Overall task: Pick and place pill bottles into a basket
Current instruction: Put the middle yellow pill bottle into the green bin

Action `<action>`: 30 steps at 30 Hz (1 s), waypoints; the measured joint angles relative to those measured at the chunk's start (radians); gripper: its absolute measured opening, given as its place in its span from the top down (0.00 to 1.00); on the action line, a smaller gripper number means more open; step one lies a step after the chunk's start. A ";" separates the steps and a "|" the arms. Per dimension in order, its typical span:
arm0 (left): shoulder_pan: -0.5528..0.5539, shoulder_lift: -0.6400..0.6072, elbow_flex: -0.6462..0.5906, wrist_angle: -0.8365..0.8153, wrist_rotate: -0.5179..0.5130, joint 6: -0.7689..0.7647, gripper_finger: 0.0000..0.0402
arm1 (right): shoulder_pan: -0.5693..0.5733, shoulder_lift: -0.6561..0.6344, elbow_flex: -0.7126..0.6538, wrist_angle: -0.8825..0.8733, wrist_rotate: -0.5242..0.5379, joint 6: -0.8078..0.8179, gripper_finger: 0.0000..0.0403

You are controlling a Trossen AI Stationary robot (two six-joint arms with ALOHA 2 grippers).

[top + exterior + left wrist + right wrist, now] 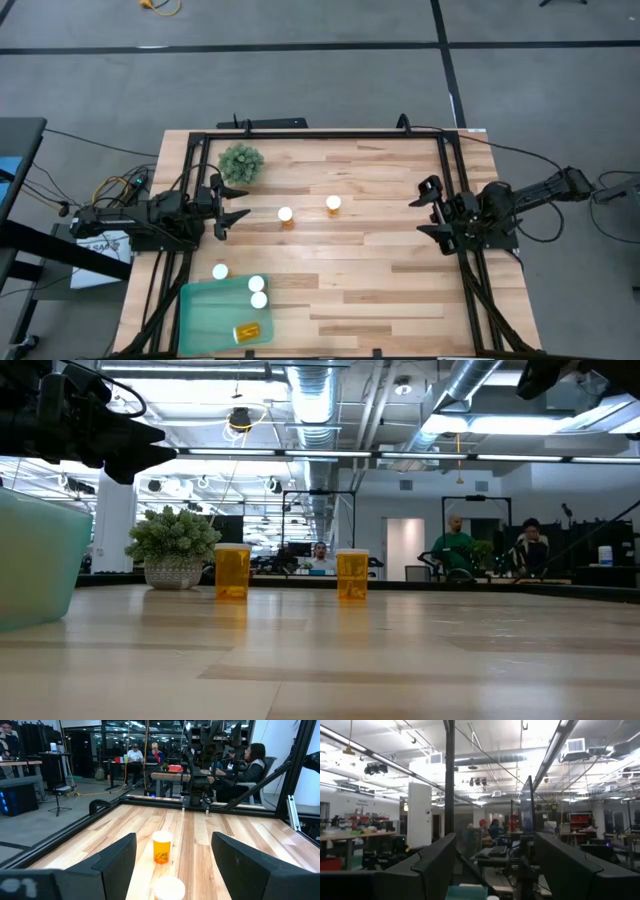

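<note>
Wooden table [380,290]. Teal basket [205,312] at near-left corner, three bottles inside, one [220,271] just outside. Two bottles [286,216] upright mid-table. Left gripper [232,206] at left edge, released, empty; right gripper [428,207] at right edge, parted, empty. Risk: toppling a bottle on an off-centre approach.

Pill bottles: six, amber-orange, round white caps. Two stood upright mid-table, well apart from basket: one [286,216], other [333,206] near it. One upright [220,272] just outside basket's far edge. Two upright [256,285] [259,300] inside, touching. One lay on side [247,332] inside basket.
Basket [205,320]: shallow rectangular translucent teal-green tray, sat at table's near-left corner.
</note>
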 joint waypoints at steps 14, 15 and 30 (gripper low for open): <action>0.000 0.000 0.000 0.000 0.000 0.000 0.38 | 0.000 -0.151 0.000 -0.172 0.029 -0.001 0.36; 0.000 0.000 0.000 0.000 0.000 0.002 0.38 | 0.000 -0.158 -0.003 -0.176 0.029 -0.001 0.36; 0.000 0.000 0.000 0.000 0.000 0.004 0.38 | 0.000 -0.228 -0.145 -0.012 0.054 0.000 0.36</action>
